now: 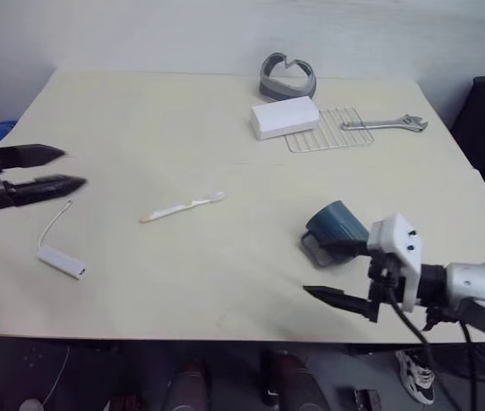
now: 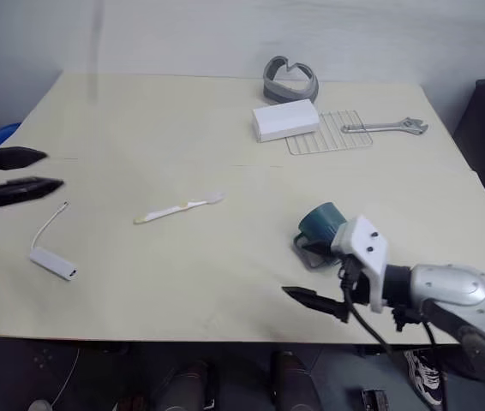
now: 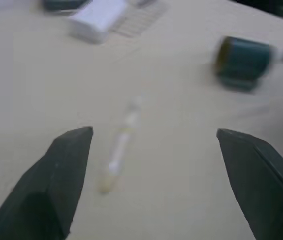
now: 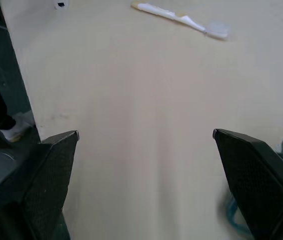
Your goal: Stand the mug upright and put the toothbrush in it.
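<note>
— Where's the mug (image 1: 337,224)?
— Lying on its side near the front right corner of the surface (image 1: 182,111), its handle flat against the top. The right claw (image 1: 338,272) is just beside it, fingers spread wide with nothing between them (one finger reaches across the mug's near side, the other pokes out toward the front edge).

— And the toothbrush (image 1: 182,208)?
— Flat in the middle of the surface, well apart from the mug, bristles pointing toward the right edge, tan tip toward the left.

— The left claw (image 1: 73,169)?
— At the left edge, raised off the surface, fingers parted and empty. In its wrist view the toothbrush lies ahead between the fingers.

— Anything else?
— A white dongle (image 1: 62,261) with a thin cord near the front left. Toward the back edge: a white box (image 1: 284,116), a wire rack (image 1: 328,130), a wrench (image 1: 388,124) and a grey curved thing (image 1: 287,77).
</note>
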`<state>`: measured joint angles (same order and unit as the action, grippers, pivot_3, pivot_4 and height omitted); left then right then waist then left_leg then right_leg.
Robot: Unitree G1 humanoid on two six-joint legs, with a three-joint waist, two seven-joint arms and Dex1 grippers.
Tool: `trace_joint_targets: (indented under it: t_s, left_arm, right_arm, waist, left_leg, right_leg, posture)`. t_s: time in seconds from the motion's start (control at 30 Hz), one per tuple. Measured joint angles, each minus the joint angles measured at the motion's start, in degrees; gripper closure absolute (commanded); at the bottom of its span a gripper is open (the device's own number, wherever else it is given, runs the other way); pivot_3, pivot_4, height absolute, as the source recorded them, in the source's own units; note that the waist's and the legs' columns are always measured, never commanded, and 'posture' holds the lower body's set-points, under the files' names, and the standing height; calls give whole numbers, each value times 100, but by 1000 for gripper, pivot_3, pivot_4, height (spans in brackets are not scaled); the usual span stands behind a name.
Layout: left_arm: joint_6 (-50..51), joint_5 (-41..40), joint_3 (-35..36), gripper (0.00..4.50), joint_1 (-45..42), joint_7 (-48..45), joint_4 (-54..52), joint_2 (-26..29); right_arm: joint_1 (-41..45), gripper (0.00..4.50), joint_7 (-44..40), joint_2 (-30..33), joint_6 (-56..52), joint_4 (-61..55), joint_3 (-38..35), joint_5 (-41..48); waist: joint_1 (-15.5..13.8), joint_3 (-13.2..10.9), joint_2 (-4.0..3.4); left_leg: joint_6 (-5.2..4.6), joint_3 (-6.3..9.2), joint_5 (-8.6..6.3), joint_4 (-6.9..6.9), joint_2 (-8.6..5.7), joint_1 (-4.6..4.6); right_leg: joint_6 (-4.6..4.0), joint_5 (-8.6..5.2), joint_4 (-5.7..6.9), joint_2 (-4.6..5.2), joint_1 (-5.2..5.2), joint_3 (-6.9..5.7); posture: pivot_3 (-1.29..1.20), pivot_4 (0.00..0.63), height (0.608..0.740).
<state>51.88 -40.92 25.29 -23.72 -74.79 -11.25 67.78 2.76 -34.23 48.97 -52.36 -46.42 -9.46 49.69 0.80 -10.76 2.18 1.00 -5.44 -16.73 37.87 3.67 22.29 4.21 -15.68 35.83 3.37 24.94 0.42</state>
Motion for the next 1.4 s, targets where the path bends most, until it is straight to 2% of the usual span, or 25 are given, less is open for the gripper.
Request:
trace_joint_targets:
  t_s: [0.07,0.13,0.2,0.3,0.4,0.47,0.5,0.63,0.83,0.93,1.07,1.17,1.4]
  left_arm:
    - [18,-273,-427,258,93,-197,-724,5]
    - [-139,-255,-742,258,162,-302,-924,40]
    - [-448,-29,-1141,258,176,-393,-949,77]
    - [-1112,543,-1915,258,70,-508,-854,52]
    - [-1520,887,-2446,258,-278,-597,-664,-142]
    - [-1624,992,-2635,258,-513,-615,-539,-272]
    - [-1635,1010,-2773,258,-804,-626,-376,-470]
    - [-1762,1215,-3128,258,-1372,-637,-62,-892]
    - [-1913,1429,-3343,258,-1463,-693,249,-1156]
    - [-1903,1429,-3342,258,-1517,-658,250,-1228]
    - [-1877,1429,-3342,258,-1522,-565,248,-1316]
    - [-1867,1428,-3335,258,-1518,-485,246,-1333]
    - [-1666,1366,-3184,258,-1339,-200,187,-1356]
  right_arm:
    - [62,996,636,-448,-302,-61,215,79]
    - [170,1609,1029,-563,-500,-55,268,87]
    - [396,1609,1424,-658,-651,-15,296,-61]
    - [904,1609,1969,-872,-822,251,763,-564]
    - [1192,1609,2372,-999,-927,596,1267,-1130]
    - [1237,1609,2466,-1137,-979,728,1417,-1300]
    - [1264,1609,2518,-1303,-1016,854,1521,-1405]
    - [1475,1609,2761,-1702,-1027,1272,1889,-1873]
    - [1665,1609,2889,-1768,-1109,1640,2041,-2485]
    - [1646,2218,2815,-1811,-1056,1672,2042,-2601]
    - [1618,3518,2615,-1811,-994,1704,2044,-2721]
    - [1618,4308,2484,-1811,-971,1766,2013,-2820]
    - [1844,4408,1854,-2241,-577,2205,1567,-2620]
  waist:
    - [46,-2,-3]
    - [90,-7,-12]
    - [124,-7,-12]
    - [124,-6,-11]
    - [97,-5,-10]
    - [76,-5,-9]
    - [62,-4,-8]
    - [76,-3,-7]
    - [83,-3,-6]
    - [79,-3,-6]
    - [80,-2,-6]
    - [85,-1,-3]
    - [101,-1,-4]
  left_leg:
    - [4,-2,8,2,-10,-4]
    - [2,-2,17,2,-21,-11]
    - [-2,1,28,3,-17,-17]
    - [-3,0,31,3,-11,-28]
    - [-4,-7,31,3,-11,-1]
    - [-3,-13,31,4,-17,22]
    - [-5,-30,29,5,-19,29]
    - [-6,-45,27,15,-16,55]
    - [-8,-52,26,17,-8,54]
    - [-8,-51,26,18,-8,52]
    - [-8,-55,27,26,-9,51]
    - [-9,-57,27,27,-9,47]
    - [-9,-59,27,25,-5,41]
  right_leg:
    - [-2,-1,2,-10,-3,2]
    - [-11,-2,5,-19,-1,13]
    - [-72,-27,0,-52,-2,25]
    - [-76,-27,0,-83,-8,44]
    - [-77,-27,4,-90,24,54]
    - [-53,-14,17,-94,48,62]
    - [22,28,16,-98,49,59]
    - [28,31,10,-105,67,60]
    - [28,31,15,-111,74,64]
    - [29,31,16,-112,71,65]
    - [30,32,15,-111,68,72]
    - [30,32,16,-111,65,74]
    - [36,35,25,-118,66,76]
  posture:
    - [0,150,740]
    - [0,150,740]
    - [0,150,740]
    - [0,150,740]
    - [0,150,740]
    - [0,150,740]
    - [0,150,740]
    - [0,150,740]
    - [0,150,740]
    - [0,150,740]
    - [0,150,740]
    - [0,150,740]
    - [0,150,740]
